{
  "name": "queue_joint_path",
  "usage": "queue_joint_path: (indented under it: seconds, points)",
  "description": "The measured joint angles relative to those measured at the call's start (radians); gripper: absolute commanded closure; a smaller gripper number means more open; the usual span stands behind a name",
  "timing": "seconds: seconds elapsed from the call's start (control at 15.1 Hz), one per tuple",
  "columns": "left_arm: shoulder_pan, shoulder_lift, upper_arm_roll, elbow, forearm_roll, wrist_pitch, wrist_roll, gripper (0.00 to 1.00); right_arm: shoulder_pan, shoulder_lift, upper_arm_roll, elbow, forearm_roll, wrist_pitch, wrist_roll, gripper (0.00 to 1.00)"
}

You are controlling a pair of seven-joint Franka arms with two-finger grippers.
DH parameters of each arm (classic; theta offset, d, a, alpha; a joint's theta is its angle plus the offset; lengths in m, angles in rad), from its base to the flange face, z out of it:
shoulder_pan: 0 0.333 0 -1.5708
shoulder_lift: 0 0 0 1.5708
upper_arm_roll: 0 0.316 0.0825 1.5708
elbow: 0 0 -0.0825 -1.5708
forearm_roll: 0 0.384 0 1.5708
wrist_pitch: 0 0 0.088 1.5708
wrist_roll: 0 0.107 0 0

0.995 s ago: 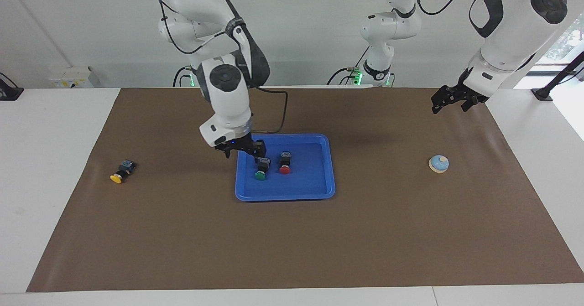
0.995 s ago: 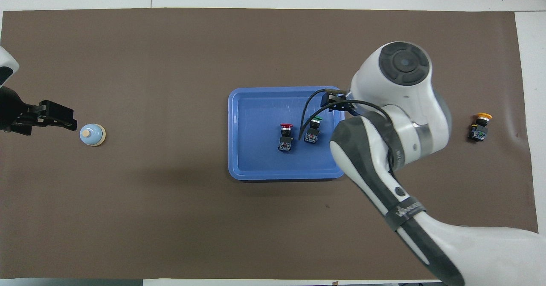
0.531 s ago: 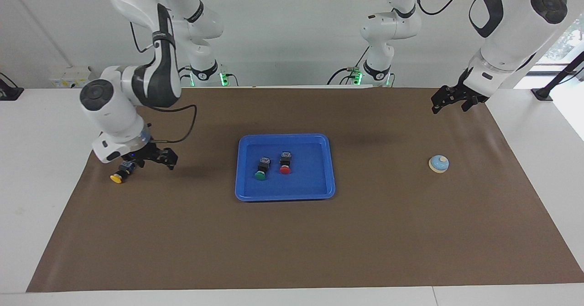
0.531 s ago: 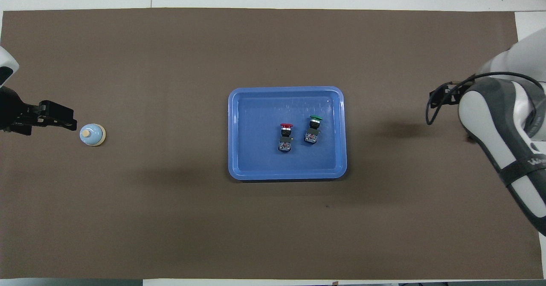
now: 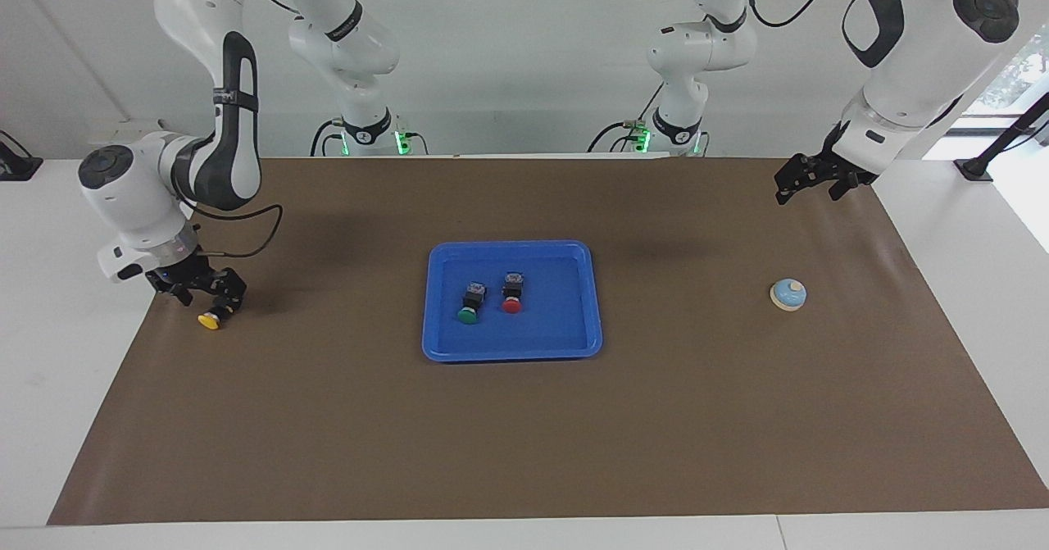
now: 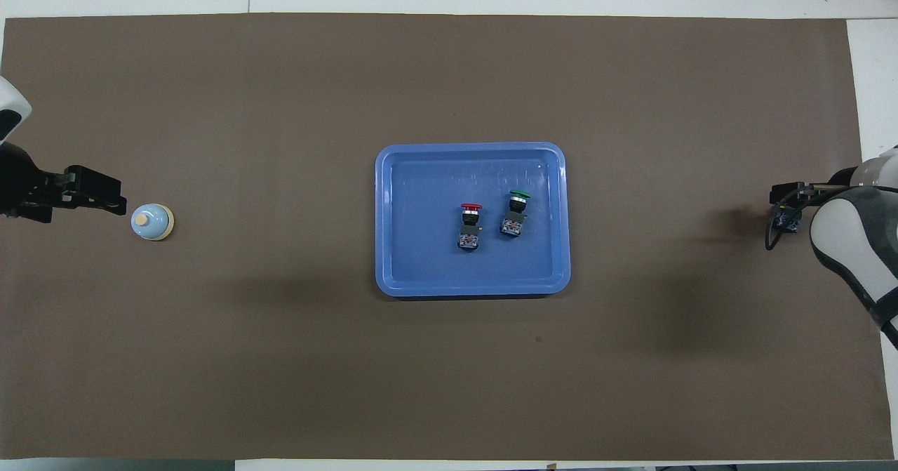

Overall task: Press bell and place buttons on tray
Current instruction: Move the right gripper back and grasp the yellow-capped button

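The bright-blue tray (image 5: 512, 347) lay mid-tabletop, holding the green button (image 5: 470, 305) and the red button (image 5: 512, 294) side by side on their sides. The yellow button (image 5: 211, 319) lay toward the right arm's end. The light-blue bell (image 5: 788, 294) sat upright toward the left arm's end.

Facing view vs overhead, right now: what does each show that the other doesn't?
Facing view only: the yellow button's cap on the mat, with the right gripper low over its body, jaws open; both arms down to their bases; the left gripper held in the air, waiting.

Overhead only: the yellow button's cap is hidden under the right arm.

Both: the red button and green button lying in the tray; the bell toward the left arm's end.
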Motion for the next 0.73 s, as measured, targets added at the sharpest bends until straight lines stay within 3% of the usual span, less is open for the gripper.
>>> queue_joint_path:
  seconds: [0.27, 0.33, 0.4, 0.46, 0.6, 0.73]
  points:
    - [0.000, 0.000, 0.000, 0.000, 0.000, 0.000, 0.000, 0.00, -0.002, 0.019, 0.004, -0.018, 0.001, 0.033, 0.000, 0.00]
    - [0.000, 0.000, 0.000, 0.000, 0.000, 0.000, 0.000, 0.00, -0.002, 0.026, 0.005, -0.019, 0.001, 0.034, 0.000, 0.08]
    - [0.000, 0.000, 0.000, 0.000, 0.000, 0.000, 0.000, 0.00, -0.002, 0.034, 0.005, -0.019, 0.001, 0.040, 0.000, 0.23]
    - [0.000, 0.000, 0.000, 0.000, 0.000, 0.000, 0.000, 0.00, -0.002, 0.043, 0.005, -0.020, 0.001, 0.051, 0.000, 0.44]
    - [0.000, 0.000, 0.000, 0.000, 0.000, 0.000, 0.000, 0.00, -0.002, 0.055, 0.005, -0.019, 0.001, 0.062, 0.000, 1.00]
    - [0.000, 0.000, 0.000, 0.000, 0.000, 0.000, 0.000, 0.00, -0.002, 0.052, 0.007, -0.016, 0.001, 0.061, 0.000, 1.00]
